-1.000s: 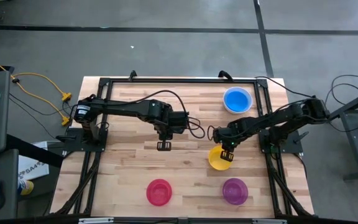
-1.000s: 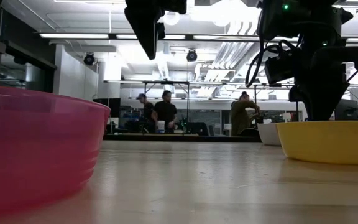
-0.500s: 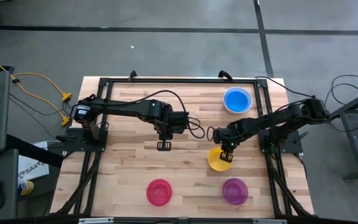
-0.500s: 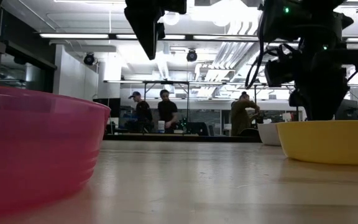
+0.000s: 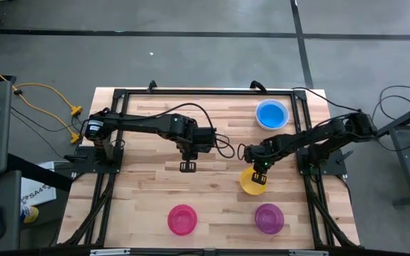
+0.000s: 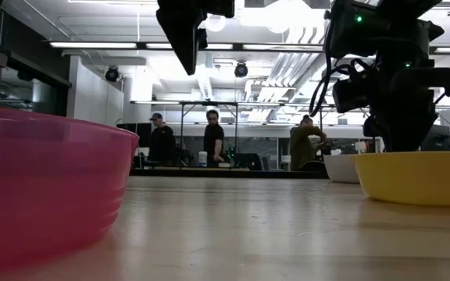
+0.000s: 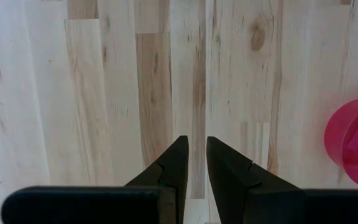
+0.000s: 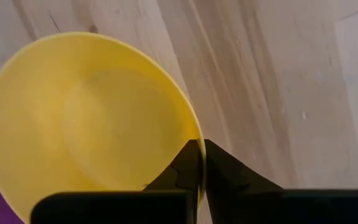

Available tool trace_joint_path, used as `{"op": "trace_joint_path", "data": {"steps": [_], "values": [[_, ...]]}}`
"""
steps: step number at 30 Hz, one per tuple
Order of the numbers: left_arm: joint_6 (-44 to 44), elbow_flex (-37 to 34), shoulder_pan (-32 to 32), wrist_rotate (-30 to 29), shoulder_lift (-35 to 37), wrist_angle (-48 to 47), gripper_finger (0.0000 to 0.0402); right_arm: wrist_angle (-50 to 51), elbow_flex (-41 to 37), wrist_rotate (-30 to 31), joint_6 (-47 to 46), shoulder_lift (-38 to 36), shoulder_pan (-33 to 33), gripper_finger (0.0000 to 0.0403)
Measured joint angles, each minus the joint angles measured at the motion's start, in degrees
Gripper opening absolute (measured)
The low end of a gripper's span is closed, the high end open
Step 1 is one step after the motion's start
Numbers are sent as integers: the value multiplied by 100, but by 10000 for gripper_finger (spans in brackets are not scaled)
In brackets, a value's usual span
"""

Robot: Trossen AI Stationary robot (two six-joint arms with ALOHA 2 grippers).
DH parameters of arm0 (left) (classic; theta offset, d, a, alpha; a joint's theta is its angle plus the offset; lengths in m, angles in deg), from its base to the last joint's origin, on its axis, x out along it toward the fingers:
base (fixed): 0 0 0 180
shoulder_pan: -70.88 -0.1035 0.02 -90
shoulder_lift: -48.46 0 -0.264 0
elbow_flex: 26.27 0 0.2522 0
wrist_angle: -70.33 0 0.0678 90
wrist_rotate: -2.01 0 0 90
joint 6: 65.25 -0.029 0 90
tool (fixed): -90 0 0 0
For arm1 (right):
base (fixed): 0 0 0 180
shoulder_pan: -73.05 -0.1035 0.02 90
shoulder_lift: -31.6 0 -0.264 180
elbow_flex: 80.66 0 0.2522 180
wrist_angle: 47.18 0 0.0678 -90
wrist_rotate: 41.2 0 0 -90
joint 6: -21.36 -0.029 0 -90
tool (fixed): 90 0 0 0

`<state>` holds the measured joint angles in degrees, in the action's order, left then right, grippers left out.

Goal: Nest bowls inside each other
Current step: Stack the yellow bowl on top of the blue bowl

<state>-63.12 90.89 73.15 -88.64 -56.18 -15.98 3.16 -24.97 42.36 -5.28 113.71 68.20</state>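
Note:
The yellow bowl stands on the wooden table, right of the middle, with my right gripper shut on its rim. The low view shows this bowl at the right. A blue bowl with a white rim around it sits at the far right; low down its outside shows white. The pinkish-red bowl and the purple bowl rest on their bases near the front edge. My left gripper hangs over the table's middle, its fingers a little apart with nothing between them. My right gripper pinches the yellow bowl's rim on the side toward the far right of the table. One finger is inside the bowl and one outside. The fingers come steeply from above. The bowl stays upright, its base on the table in the low view.
Bare wood lies between the bowls in the table's middle and left half. A black frame runs along the table's edges. People stand in the room far behind the table.
The yellow bowl has shifted a little on the table with my right gripper at its rim. My left arm has kept still.

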Motion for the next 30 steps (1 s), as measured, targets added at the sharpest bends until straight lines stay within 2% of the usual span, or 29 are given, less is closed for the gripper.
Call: {"op": "trace_joint_path", "data": {"steps": [8,18,23,30], "values": [[-13,0,-1,-2,0,0,58,9,0,25,260,0,224,5],[-11,0,-1,1,0,0,58,221,171,113,552,-2,996,4],[-11,0,0,-1,0,0,58,569,542,77,933,-59,1561,4],[-11,0,-1,-1,0,0,58,1427,1485,96,1453,-147,2258,4]]}}
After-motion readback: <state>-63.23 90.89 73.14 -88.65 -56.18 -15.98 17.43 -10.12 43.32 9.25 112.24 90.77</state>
